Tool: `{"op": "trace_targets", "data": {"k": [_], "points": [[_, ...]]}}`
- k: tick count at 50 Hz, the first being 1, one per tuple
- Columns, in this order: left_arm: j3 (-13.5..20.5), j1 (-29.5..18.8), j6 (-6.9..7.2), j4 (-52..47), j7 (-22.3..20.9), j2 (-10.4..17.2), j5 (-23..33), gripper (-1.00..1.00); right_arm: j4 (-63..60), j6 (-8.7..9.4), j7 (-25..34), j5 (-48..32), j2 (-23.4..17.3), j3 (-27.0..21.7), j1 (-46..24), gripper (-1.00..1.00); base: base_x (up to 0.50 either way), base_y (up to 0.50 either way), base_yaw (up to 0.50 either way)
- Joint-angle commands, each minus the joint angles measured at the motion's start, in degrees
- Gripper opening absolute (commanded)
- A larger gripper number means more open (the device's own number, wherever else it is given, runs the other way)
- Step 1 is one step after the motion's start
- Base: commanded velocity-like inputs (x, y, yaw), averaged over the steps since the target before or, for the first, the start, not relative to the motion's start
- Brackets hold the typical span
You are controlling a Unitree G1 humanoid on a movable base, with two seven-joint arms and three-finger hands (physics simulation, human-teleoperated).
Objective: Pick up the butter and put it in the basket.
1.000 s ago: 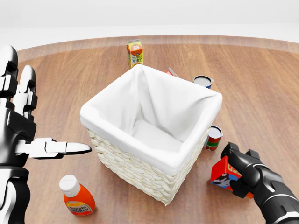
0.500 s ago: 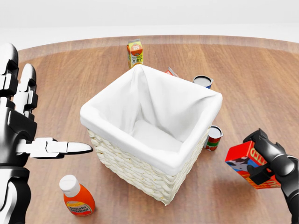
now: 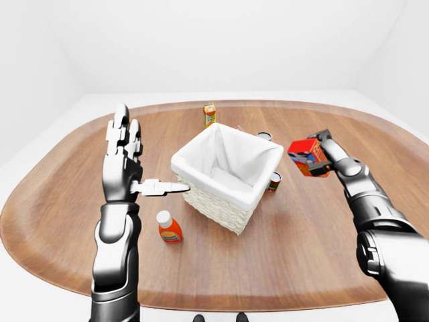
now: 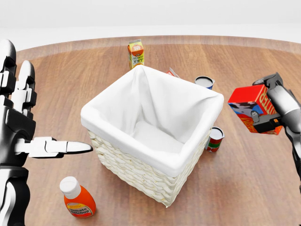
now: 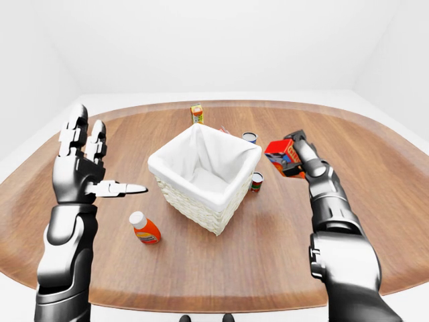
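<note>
The right hand (image 4: 273,110), at the right edge of the head view, has its fingers closed round the butter (image 4: 250,112), a red box held in the air, level with the rim of the basket (image 4: 141,155) and well to its right. The basket sits mid-frame on the wooden desk (image 4: 263,188), lined in white cloth.

The left hand (image 4: 21,127), at the left edge, is empty, fingers held straight up and close together and thumb pointing at the basket.

Risks, as I judge them: released here, the box would fall to the desk, perhaps onto the small can (image 4: 215,139) touching the basket's right side. Carried across too low, it could catch the rim or drag the cloth.

How firmly the box is gripped cannot be seen. A small red-and-white object behind the basket's upper corner is mostly hidden.
</note>
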Motion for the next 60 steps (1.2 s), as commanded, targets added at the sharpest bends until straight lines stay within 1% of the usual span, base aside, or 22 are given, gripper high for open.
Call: {"op": "trace_targets", "data": {"k": [1,8,19,28,32,51,60], "points": [[0.3,-0.4,0.00,-0.4,0.0,0.3,-0.2,1.00,-5.5,0.00,-2.5,3.0,-1.0,-2.4,-8.7,-1.00,0.00,0.00,0.00],[0.3,-0.5,0.00,-0.8,0.1,0.3,-0.2,1.00,-8.1,0.00,-1.5,4.7,-0.6,-2.7,-13.4,-1.00,0.00,0.00,0.00],[0.4,-0.7,0.00,-1.0,0.0,0.4,-0.3,1.00,-10.6,0.00,-0.6,7.1,2.1,-2.3,-16.4,-1.00,0.00,0.00,0.00],[0.0,-0.7,0.00,-1.2,0.0,0.3,-0.1,1.00,-10.2,0.00,-0.7,10.5,7.6,-1.3,-16.1,-1.00,0.00,0.00,0.00],[0.2,-0.6,0.00,-1.2,0.0,0.3,-0.2,1.00,-9.8,0.00,-0.8,11.8,9.5,-1.0,-16.4,-1.00,0.00,0.00,0.00],[0.0,0.1,0.00,0.4,0.0,0.0,-0.1,1.00,-5.8,0.00,-2.8,14.9,16.5,0.5,-18.2,-1.00,0.00,0.00,0.00],[0.0,0.2,0.00,0.7,-0.2,-0.1,-0.3,1.00,-6.0,0.00,-4.1,17.5,20.0,0.8,-18.4,-1.00,0.00,0.00,0.00]]}}
